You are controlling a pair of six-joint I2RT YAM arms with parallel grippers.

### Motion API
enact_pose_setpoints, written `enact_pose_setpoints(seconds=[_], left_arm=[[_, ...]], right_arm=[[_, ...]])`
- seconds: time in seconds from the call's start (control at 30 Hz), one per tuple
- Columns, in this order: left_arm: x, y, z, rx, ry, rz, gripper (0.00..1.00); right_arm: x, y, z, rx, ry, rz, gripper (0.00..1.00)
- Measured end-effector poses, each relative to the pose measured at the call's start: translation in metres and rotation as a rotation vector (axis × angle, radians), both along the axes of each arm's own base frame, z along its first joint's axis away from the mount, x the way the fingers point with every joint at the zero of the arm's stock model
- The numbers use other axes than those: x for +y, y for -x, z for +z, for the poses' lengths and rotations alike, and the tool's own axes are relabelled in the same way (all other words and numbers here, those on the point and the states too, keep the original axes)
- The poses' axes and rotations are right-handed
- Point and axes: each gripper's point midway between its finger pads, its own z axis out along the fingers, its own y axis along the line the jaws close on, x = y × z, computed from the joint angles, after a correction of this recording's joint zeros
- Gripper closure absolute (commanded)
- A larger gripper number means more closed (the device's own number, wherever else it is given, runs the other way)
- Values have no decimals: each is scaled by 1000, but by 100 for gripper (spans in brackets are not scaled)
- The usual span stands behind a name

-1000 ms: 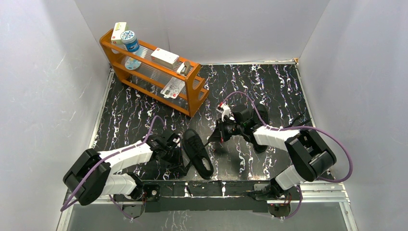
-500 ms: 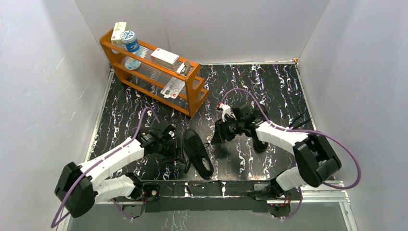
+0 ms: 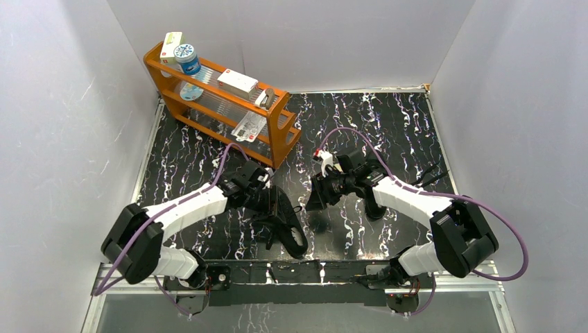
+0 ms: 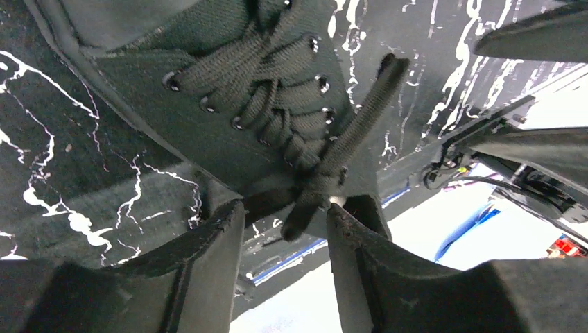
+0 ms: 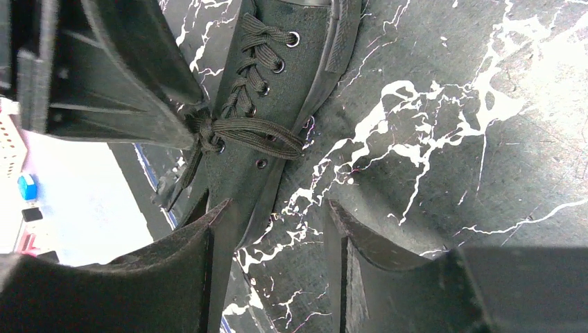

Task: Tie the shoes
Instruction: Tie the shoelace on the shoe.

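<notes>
Black low-top sneaker (image 3: 288, 225), sole down, laced, one lace end (image 4: 357, 118) loose.

Plain white walls (image 3: 62, 104) enclose a black, white-veined marble-pattern table (image 3: 395, 121). An orange wooden rack (image 3: 286, 142) stands at its far left, evenly lit.

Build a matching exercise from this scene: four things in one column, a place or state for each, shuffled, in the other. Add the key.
Things:
1. black sneaker
2. blue-lidded jar
3. left gripper
4. right gripper

Places and states:
A. open, only the table and the shoe's edge showing in its gap
B. on the orange rack's top shelf
C. open, a lace end running into its gap
D. lying on the table near its front edge

Pairs: 1-D, 2-B, 3-C, 4-A
</notes>
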Motion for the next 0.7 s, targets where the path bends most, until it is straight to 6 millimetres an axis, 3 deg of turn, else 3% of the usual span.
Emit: enact_pose_setpoints(seconds=[0.1, 0.27, 0.4, 0.47, 0.57, 0.7], left_arm=[[-1, 1, -12, 21, -25, -27, 60], [-6, -1, -6, 3, -5, -61, 80], [-9, 0, -4, -2, 11, -79, 87], [-10, 1, -3, 1, 15, -85, 84], [-10, 4, -1, 1, 29, -93, 68], [-11, 6, 2, 3, 43, -104, 67]], right_arm=[[1, 0, 1, 9, -3, -9, 44], [3, -2, 7, -1, -22, -21, 49], [4, -4, 11, -8, -35, -25, 50], [5, -4, 11, -10, -38, -25, 49], [6, -4, 13, -11, -47, -22, 49], [9, -4, 9, 12, -48, -16, 51]])
